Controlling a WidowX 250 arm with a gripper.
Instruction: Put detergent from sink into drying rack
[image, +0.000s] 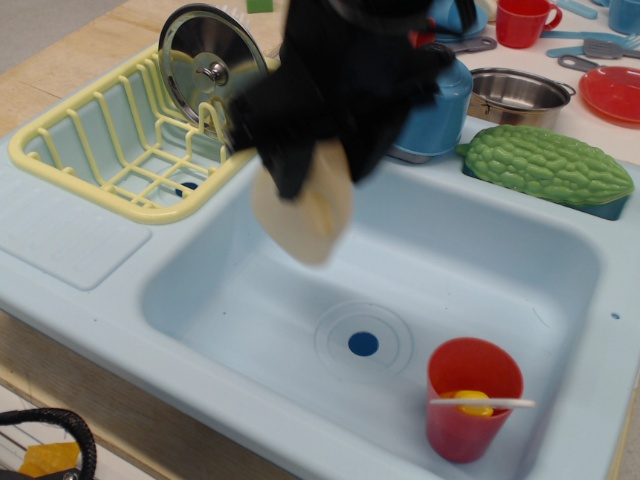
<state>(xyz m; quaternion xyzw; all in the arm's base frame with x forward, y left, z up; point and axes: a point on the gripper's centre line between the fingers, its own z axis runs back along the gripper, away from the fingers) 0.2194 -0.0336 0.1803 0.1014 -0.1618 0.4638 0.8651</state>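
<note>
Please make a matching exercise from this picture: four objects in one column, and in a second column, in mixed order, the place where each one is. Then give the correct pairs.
Objects:
1. detergent
2. red cup
3. metal lid
4. green bitter gourd

Places:
A. standing upright in the drying rack
B. on the floor of the sink, near the front right corner
C. lifted in the gripper, above the sink's left part
D. on the counter behind the sink's right side

Pairs: 1-C, 2-B, 3-A, 4-D
</note>
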